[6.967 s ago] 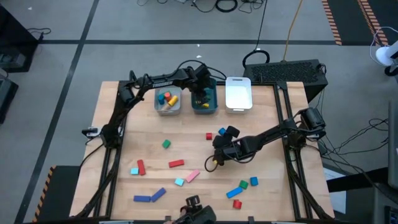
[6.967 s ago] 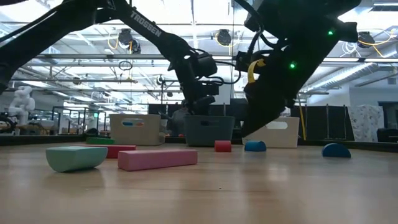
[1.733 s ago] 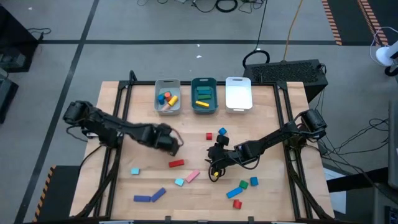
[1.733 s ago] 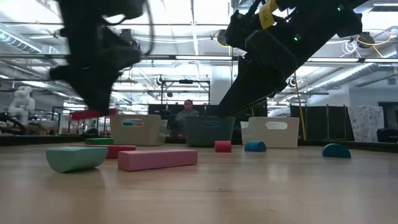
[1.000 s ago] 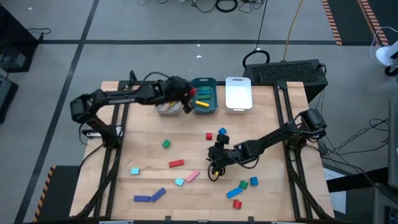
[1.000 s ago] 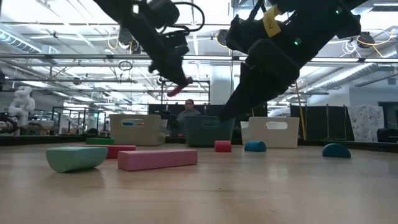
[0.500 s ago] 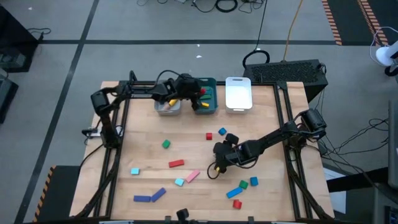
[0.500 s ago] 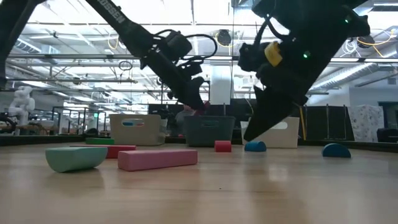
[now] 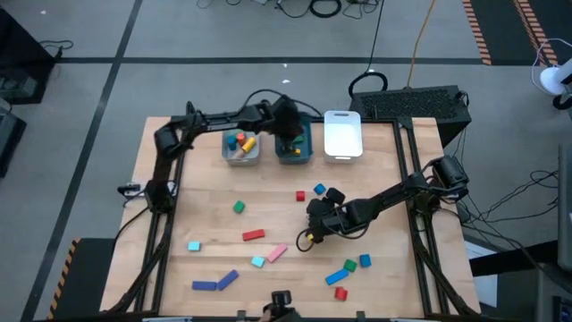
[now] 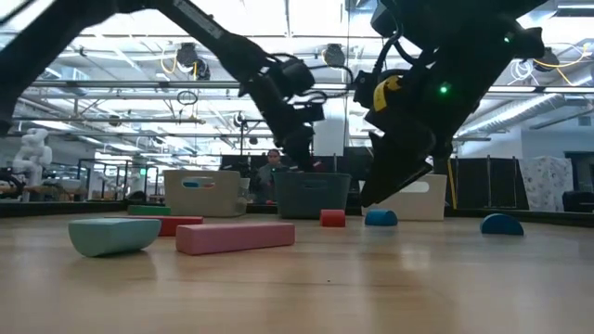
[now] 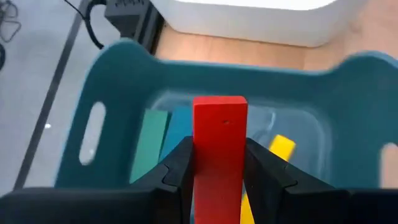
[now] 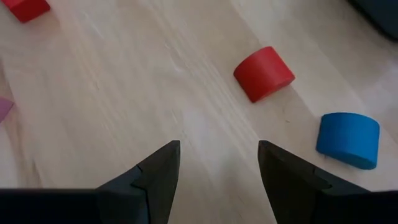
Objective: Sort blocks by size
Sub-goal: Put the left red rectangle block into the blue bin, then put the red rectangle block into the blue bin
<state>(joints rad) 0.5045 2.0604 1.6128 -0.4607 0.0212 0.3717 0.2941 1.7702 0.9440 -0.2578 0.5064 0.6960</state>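
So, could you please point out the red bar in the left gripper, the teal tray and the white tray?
red bar (image 11: 219,155), left wrist view, middle of its front face.
teal tray (image 11: 106,93), left wrist view, its near wall beside the handle slot.
white tray (image 9: 342,148), high view, bare floor near its front rim.

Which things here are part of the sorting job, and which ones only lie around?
Job: red block in the left gripper above the teal tray; loose blocks like the pink bar; grey tray; white tray.
Around: keyboard; floor cables.
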